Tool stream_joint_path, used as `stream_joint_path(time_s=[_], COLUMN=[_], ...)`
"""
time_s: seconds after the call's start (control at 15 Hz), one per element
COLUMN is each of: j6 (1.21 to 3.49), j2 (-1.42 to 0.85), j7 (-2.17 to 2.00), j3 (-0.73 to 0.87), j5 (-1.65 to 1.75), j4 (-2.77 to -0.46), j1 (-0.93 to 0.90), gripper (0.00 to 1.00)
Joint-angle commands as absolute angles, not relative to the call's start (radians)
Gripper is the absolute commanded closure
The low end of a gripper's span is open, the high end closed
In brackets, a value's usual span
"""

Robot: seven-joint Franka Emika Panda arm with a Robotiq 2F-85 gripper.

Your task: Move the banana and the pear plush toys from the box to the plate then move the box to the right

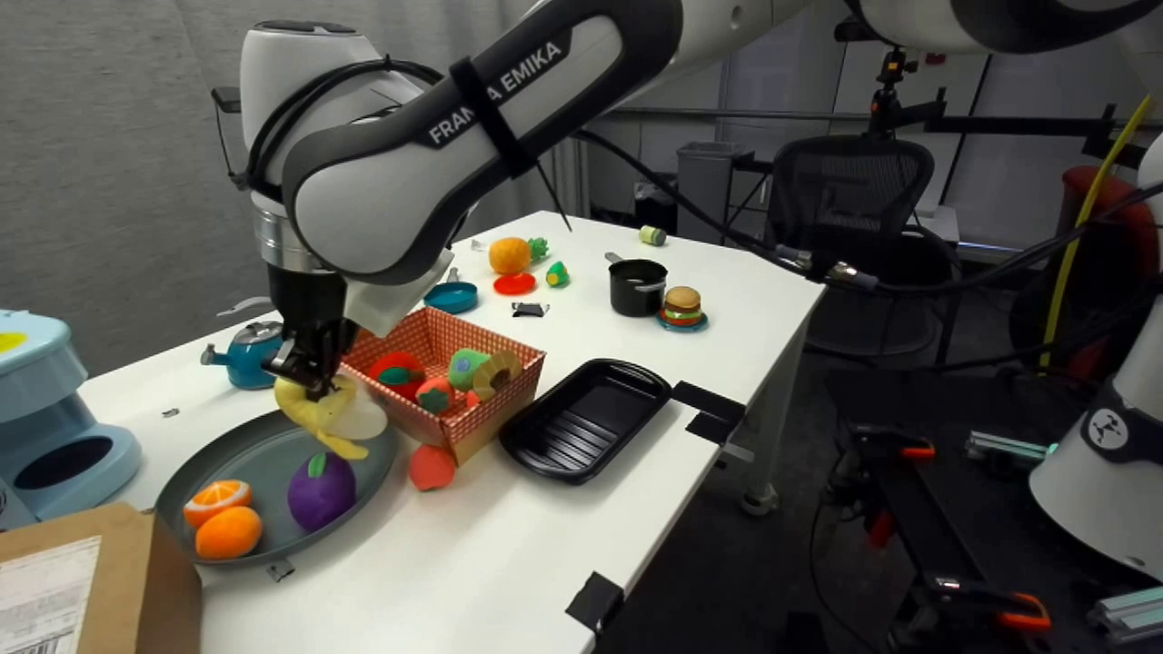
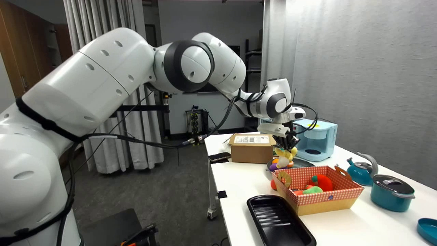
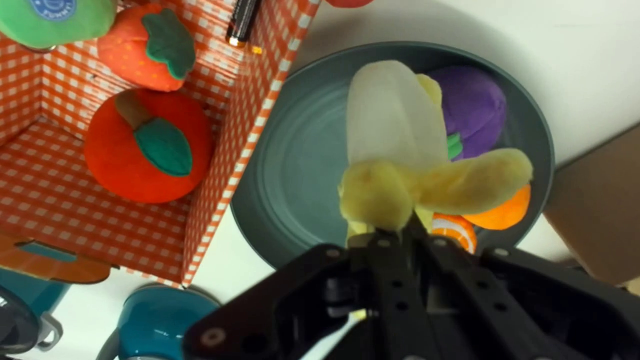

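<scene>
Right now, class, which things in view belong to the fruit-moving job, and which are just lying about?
For the job:
banana, gripped by the hand
checkered box
pear, inside it
plate

Just lying about:
black tray
teal kettle
toy burger
cardboard carton
purple plush, on the plate

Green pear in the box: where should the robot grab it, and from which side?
Take the green pear by its rounded middle, probably straight down from above: it lies inside the box, whose walls would likely block a sideways reach, while the top is open.
</scene>
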State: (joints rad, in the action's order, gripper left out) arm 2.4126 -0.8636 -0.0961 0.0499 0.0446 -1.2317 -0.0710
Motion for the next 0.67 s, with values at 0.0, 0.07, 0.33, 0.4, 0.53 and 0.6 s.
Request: stream_joint_path(time_s=[0.0,0.07,0.33,0.4,0.53,0.6], j6=[2.357,2.353,2.357,2.364,2.375,2.379], j2=[-0.931,-0.935,-0.896,-0.878,-0.844,-0.829], j7=[-0.131,-0.129,-0.131,-0.135,-0.145,-0.156], j3=[0.064,0.066,0.066,0.067,0.071,0.075], j5=[0.05,0.051,0.047,0.046,0.044,0.044], j4=[-1.116,-1.111,-1.15,-1.172,-1.212,-1.23], j1=[-0.07,-0.069,-0.068,-0.067,-0.063,-0.062], gripper=[0.66,0.6,0.3,0.22,0.06,0.02])
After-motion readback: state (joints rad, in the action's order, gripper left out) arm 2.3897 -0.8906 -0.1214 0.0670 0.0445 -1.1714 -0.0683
